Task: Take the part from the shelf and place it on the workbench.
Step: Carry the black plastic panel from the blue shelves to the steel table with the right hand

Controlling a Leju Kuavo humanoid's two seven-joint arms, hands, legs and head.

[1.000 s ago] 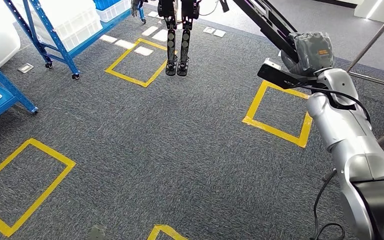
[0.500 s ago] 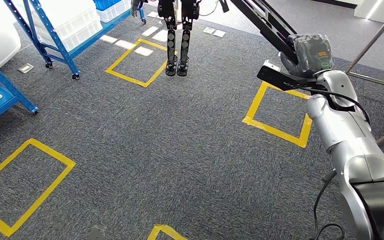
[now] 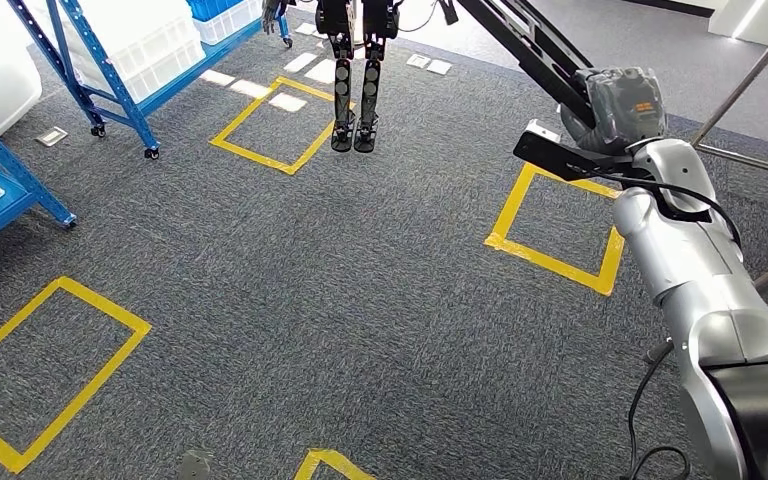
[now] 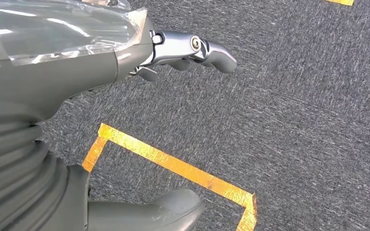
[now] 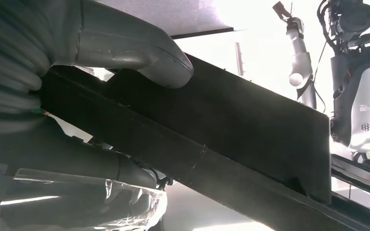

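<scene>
In the head view my right hand (image 3: pixel 615 108) is raised at the upper right and grips a long black part (image 3: pixel 520 42), which slants up and to the left out of the picture. The right wrist view shows the same black part (image 5: pixel 231 130) as a wide dark slab, with my thumb (image 5: pixel 144 53) lying over its edge. My left hand (image 4: pixel 77 72) hangs over the grey carpet, its fingers (image 4: pixel 197 48) and thumb (image 4: pixel 164 211) apart with nothing between them.
Blue wheeled shelves (image 3: pixel 100 70) with white bins stand at the upper left. Another robot's black legs (image 3: pixel 355 85) stand at the top centre. Yellow tape squares (image 3: pixel 558 225) mark the carpet. Grey metal legs (image 3: pixel 750 90) cross the right edge.
My right hand and the black part are in almost the same place as before. Nothing else differs.
</scene>
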